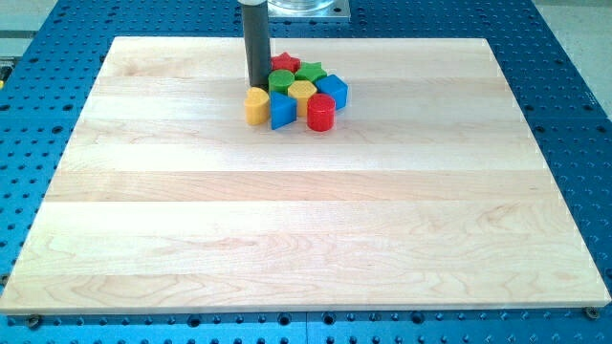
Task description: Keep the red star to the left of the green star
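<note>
The red star (pixel 285 63) lies near the board's top middle, just left of the green star (pixel 309 72); the two look close or touching. They sit at the top of a tight cluster of blocks. My tip (pixel 257 85) stands at the cluster's left side, just left of the red star and the green cylinder (pixel 280 80), and directly above the yellow block (pixel 256 105) in the view.
The cluster also holds a yellow hexagon (pixel 302 93), a blue cube (pixel 332 90), a blue block (pixel 282 110) and a red cylinder (pixel 321 113). The wooden board (pixel 306 220) lies on a blue perforated table. The arm's mount (pixel 304 8) is at the view's top.
</note>
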`<state>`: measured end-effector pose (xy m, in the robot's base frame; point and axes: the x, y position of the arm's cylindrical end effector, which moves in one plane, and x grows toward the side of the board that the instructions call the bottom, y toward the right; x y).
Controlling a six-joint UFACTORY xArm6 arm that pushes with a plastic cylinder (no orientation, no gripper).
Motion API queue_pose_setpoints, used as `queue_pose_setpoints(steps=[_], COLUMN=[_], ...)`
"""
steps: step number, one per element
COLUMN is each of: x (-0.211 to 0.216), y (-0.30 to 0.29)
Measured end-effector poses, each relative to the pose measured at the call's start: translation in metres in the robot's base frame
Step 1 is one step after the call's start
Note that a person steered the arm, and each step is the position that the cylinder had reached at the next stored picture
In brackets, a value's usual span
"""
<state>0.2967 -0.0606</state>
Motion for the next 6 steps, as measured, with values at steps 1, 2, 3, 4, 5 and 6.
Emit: queue_pose_setpoints(steps=[1, 2, 3, 4, 5, 6], x=[-0.014, -0.067, -0.059, -0.014, -0.037, -0.035], y=[-0.035, -0.008, 0.041, 0.041, 0.042, 0.062])
